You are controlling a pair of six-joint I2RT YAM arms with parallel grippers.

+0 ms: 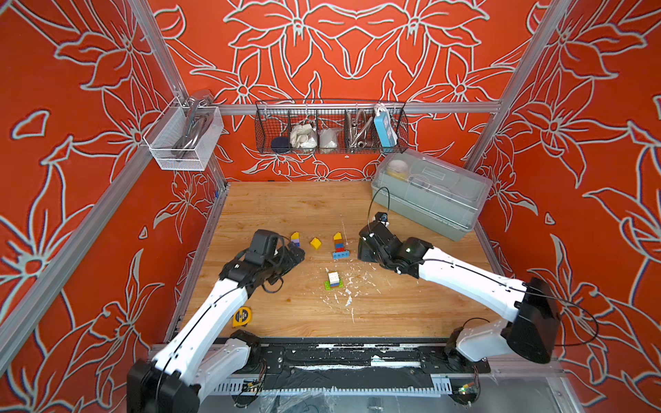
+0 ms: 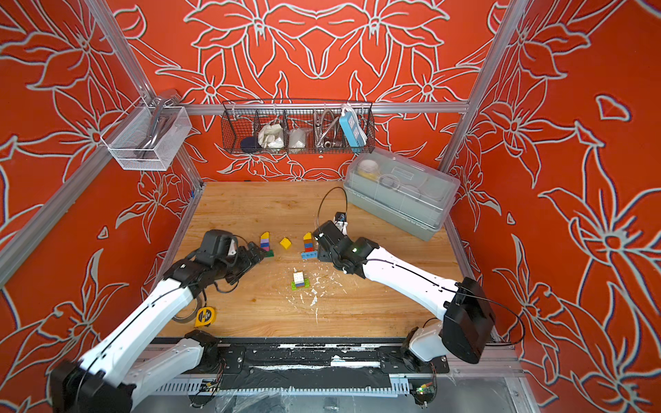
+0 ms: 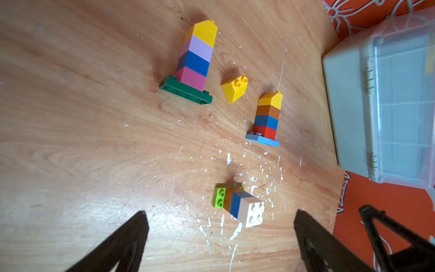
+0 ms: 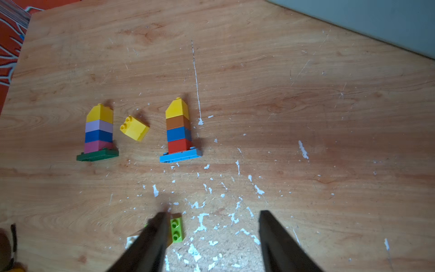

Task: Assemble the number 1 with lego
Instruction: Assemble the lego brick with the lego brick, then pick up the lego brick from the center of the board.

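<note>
Roughly in the middle of the wooden bench [image 1: 286,207] sits a loose yellow sloped lego brick [image 1: 316,243], and the other lego lies around it. Just beside it on the left arm's side is a tower of pink, blue, lilac and yellow bricks on a dark green plate [image 3: 195,58]. A little further off on the right arm's side is a tower of red, blue, brown and yellow bricks on a light blue plate [image 4: 179,131]. Both towers lie flat with their long axes nearly parallel, plate ends toward the robot and pointed yellow tips toward the red patterned back wall [image 1: 357,53]. Nearer the robot than the loose brick, among white flecks [image 1: 348,300], a short stack of brown, blue and cream bricks on a lime plate [image 3: 237,205] stands upright.

In a top view the lilac tower [image 1: 295,239] shows only its upper bricks, while both wrist views show its plate whole. The left wrist view shows every layer of the short stack and its four top studs. The right wrist view shows its lime end and a bit of its cream top on either side of a black finger [image 4: 153,237]; whether they touch I cannot tell. Only the top views clearly show the yellow tape measure [image 1: 242,316], well off toward the robot by the left arm.

The left end effector [image 3: 219,213] and the right end effector [image 4: 213,213] both stand with jaws apart, holding nothing
</note>
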